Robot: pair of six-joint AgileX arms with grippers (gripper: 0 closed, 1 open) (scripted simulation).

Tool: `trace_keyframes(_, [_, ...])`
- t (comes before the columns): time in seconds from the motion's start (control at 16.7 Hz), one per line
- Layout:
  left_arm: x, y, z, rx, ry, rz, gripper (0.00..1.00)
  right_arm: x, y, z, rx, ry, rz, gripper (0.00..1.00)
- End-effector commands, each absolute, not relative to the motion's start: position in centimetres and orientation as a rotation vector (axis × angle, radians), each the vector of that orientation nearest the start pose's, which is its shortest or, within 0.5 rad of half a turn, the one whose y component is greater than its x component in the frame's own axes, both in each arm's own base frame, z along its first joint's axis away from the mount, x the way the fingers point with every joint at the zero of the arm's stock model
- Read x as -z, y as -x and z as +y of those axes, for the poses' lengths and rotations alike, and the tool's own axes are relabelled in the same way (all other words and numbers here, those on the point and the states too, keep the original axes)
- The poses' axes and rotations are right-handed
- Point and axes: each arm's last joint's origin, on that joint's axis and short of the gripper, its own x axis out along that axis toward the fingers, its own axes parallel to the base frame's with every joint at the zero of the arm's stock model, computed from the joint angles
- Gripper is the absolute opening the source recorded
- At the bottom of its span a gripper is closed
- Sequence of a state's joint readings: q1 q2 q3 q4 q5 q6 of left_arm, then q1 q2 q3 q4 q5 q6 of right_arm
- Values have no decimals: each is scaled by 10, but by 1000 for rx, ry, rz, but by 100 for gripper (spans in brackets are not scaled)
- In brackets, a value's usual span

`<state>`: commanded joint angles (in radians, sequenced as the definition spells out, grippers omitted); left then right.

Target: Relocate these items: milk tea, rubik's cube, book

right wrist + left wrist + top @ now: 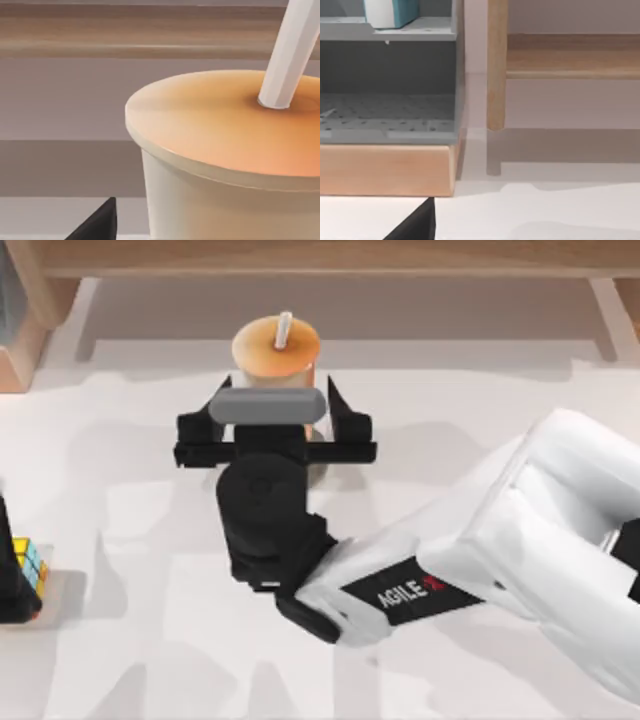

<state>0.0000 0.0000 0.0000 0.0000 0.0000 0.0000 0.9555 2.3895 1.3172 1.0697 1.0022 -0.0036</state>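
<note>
Orange-lidded milk tea [276, 348] stands upright near the back of our white bench [450, 420], its straw [284, 328] poking up, and our right claw [277, 415] sits spread wide just in front of it, one finger to each side, gripping nothing. The cube [31, 565] rests at the bench's left edge, beside our left arm [10, 575], whose claw state we cannot tell.

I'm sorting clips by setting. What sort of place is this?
Probably a simulated tabletop workspace at a shelf unit: a white table holds a milk tea and rubik's cube, with a wooden shelf frame and a grey pegboard rack behind.
</note>
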Motion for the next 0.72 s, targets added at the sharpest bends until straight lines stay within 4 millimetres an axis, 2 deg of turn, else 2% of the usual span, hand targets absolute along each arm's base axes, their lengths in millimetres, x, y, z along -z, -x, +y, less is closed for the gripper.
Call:
trace_keyframes(0.12, [-160, -106, -1, 0, 0, 0, 100, -97, -288, 374, 19, 17, -4, 100])
trace_keyframes(0.48, [-160, -106, -1, 0, 0, 0, 100, -140, -274, 374, 19, 11, -9, 100])
trace_keyframes(0.72, [-160, -106, -1, 0, 0, 0, 100, -143, -273, 374, 23, 8, -10, 100])
